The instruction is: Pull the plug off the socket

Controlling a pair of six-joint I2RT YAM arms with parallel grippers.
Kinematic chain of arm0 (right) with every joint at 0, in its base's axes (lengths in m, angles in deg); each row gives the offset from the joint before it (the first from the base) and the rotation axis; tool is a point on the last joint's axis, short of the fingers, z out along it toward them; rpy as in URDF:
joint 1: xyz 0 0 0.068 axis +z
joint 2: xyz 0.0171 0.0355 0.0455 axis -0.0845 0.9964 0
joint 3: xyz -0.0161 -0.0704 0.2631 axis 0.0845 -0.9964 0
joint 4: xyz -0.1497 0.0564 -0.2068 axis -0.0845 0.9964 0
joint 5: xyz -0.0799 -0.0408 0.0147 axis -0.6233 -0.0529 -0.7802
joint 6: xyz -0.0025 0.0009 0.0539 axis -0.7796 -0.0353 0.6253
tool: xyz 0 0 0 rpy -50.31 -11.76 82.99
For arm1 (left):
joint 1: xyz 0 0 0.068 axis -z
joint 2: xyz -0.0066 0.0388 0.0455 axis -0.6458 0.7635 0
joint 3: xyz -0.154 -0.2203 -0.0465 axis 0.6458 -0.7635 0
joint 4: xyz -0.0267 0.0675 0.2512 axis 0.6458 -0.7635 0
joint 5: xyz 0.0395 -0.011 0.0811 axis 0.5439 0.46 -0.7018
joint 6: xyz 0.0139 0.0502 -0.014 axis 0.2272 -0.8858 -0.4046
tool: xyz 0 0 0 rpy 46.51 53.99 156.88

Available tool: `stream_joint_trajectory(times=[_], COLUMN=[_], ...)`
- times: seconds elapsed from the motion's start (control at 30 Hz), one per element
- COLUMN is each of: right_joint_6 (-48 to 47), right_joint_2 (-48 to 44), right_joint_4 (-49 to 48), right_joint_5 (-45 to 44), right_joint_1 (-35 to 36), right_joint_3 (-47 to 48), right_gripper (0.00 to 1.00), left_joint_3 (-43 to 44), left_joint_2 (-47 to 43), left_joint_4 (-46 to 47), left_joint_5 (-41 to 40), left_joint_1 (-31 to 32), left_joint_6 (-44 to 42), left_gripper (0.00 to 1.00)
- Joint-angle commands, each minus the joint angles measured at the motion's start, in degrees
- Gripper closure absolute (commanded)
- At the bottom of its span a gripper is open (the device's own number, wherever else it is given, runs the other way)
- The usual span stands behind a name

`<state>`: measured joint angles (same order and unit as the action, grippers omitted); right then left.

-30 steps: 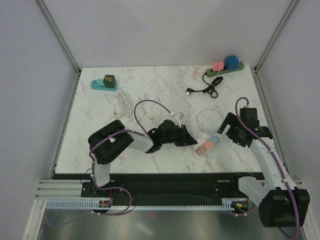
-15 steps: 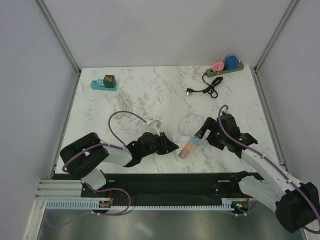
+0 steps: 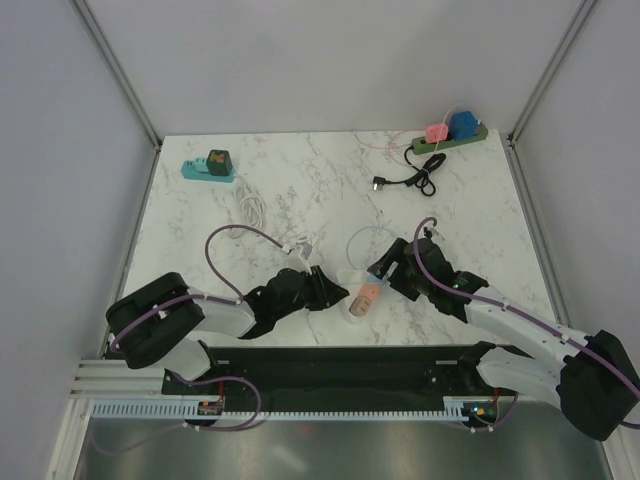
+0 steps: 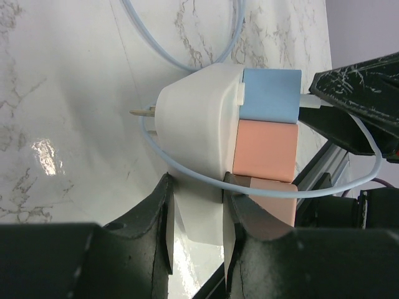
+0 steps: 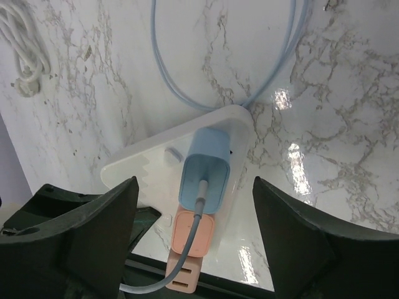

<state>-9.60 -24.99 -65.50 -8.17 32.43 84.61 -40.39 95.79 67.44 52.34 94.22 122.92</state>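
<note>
A white socket block [image 4: 199,118] lies near the table's front edge, with a light blue plug [image 4: 271,93] and a salmon plug [image 4: 265,149] seated side by side in it. My left gripper [image 4: 198,205] is shut on the white block's end. In the right wrist view, my right gripper [image 5: 195,180] is open, its fingers standing apart on either side of the blue plug [image 5: 206,165] and not touching it. The blue plug's pale blue cable [image 5: 187,93] loops over the marble. From above, the socket [image 3: 352,308] sits between my left gripper [image 3: 335,297] and my right gripper [image 3: 385,275].
A teal power strip with a green-black plug [image 3: 208,166] lies at the back left. A green strip with pink and blue plugs [image 3: 450,135] lies at the back right, a black cable [image 3: 410,180] beside it. A white coiled cable [image 3: 252,208] lies left of centre.
Both grippers and the socket block have shifted left and towards the front edge. The left stays shut on the block. The right has followed, open over the blue plug.
</note>
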Motion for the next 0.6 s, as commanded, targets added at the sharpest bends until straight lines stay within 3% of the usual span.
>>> stream_joint_trajectory(times=[0.0,0.07,0.43,0.57], right_joint_6=[1.98,1.98,3.64,3.30], right_joint_2=[-0.37,0.41,6.48,6.13], right_joint_4=[-4.52,-4.79,-7.69,-7.25], right_joint_5=[-3.87,-3.61,-0.70,-1.41], right_joint_1=[0.16,0.16,0.52,0.60], right_joint_3=[-0.31,0.04,0.92,1.19], right_gripper=[0.21,0.28,0.28,0.32], left_joint_3=[-1.62,-1.70,-1.35,-1.09], left_joint_2=[-0.30,-0.48,-1.18,-1.01], left_joint_4=[-3.77,-3.94,-5.87,-6.23], left_joint_5=[-4.77,-5.04,-5.83,-6.00], left_joint_1=[-0.38,-0.38,-0.38,-0.47], left_joint_6=[-4.27,-4.44,-4.97,-4.97], left_gripper=[0.98,0.98,0.98,0.98])
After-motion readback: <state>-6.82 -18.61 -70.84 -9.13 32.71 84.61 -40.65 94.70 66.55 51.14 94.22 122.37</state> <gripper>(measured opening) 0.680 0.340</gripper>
